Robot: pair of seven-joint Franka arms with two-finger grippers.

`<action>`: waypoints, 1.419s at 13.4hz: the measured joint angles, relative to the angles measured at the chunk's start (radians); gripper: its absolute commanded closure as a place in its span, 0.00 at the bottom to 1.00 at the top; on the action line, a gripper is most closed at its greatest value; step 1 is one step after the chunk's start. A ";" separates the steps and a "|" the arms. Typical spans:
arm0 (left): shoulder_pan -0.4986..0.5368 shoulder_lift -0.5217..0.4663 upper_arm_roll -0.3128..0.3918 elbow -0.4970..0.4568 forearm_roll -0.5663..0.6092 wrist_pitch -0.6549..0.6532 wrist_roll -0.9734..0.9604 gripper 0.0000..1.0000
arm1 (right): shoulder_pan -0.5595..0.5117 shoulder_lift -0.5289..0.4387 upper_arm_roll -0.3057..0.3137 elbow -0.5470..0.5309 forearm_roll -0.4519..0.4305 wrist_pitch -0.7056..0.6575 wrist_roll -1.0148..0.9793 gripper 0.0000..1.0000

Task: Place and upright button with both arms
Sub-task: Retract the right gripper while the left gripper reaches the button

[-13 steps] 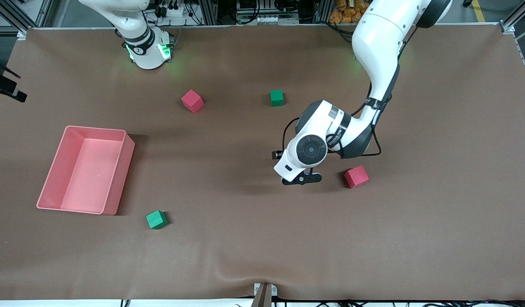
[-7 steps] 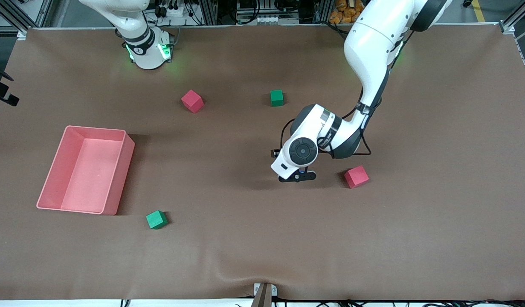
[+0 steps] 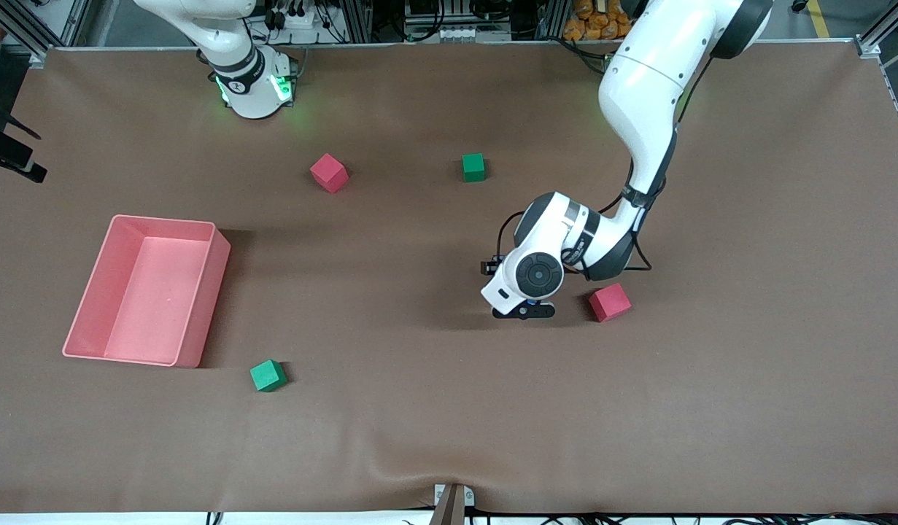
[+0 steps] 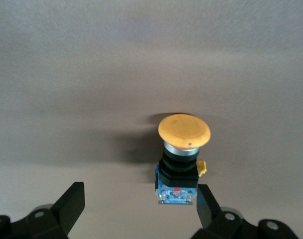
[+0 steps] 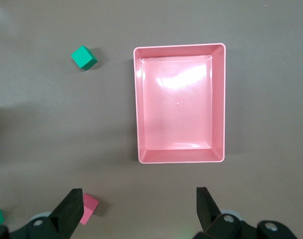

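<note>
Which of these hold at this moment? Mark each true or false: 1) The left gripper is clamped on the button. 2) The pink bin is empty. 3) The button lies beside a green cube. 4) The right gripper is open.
1) False: the left gripper is open, the button loose between its fingers.
2) True: the pink bin holds nothing.
3) False: the nearest is a red cube.
4) True: the right gripper is open, above the bin.

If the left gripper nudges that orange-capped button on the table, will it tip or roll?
The button has a wide round orange cap on a narrower black body, and already lies on its side, so it would probably roll rather than tip. The cap might make it roll in an arc. It looks rigid; the open left gripper hangs just over it.
</note>
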 measured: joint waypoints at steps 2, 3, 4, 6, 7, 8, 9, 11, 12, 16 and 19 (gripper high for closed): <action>-0.007 0.017 -0.005 0.000 -0.005 0.020 -0.007 0.01 | 0.001 0.000 0.000 0.003 -0.004 -0.002 0.000 0.00; -0.012 0.020 -0.006 0.000 -0.008 0.024 -0.022 0.01 | 0.002 0.000 0.000 0.004 -0.006 -0.003 0.000 0.00; -0.019 0.020 -0.007 0.003 -0.008 0.026 -0.039 0.01 | 0.005 0.000 0.000 0.006 -0.011 -0.003 0.000 0.00; -0.033 0.020 -0.007 0.013 -0.008 0.026 -0.062 0.08 | 0.023 0.000 0.001 0.007 -0.032 -0.004 0.000 0.00; -0.035 0.020 -0.007 0.015 -0.008 0.026 -0.066 0.17 | 0.035 0.000 0.001 0.007 -0.038 -0.007 0.000 0.00; -0.036 0.020 -0.007 0.015 -0.008 0.026 -0.067 0.23 | 0.044 0.000 0.001 0.007 -0.039 -0.010 0.000 0.00; -0.035 0.020 -0.007 0.014 -0.008 0.026 -0.066 0.24 | 0.049 0.000 0.002 0.007 -0.039 -0.011 0.001 0.00; -0.035 0.020 -0.007 0.014 -0.008 0.026 -0.066 0.25 | 0.050 0.000 0.002 0.006 -0.040 -0.013 0.001 0.00; -0.035 0.020 -0.007 0.014 -0.008 0.026 -0.066 0.25 | 0.050 0.001 0.001 0.006 -0.039 -0.013 0.001 0.00; -0.043 0.024 -0.007 0.013 -0.008 0.026 -0.066 0.26 | 0.048 0.004 -0.003 0.006 -0.041 -0.013 0.001 0.00; -0.052 0.030 -0.007 0.013 -0.008 0.026 -0.066 0.45 | 0.050 0.010 0.000 0.006 -0.044 -0.013 0.001 0.00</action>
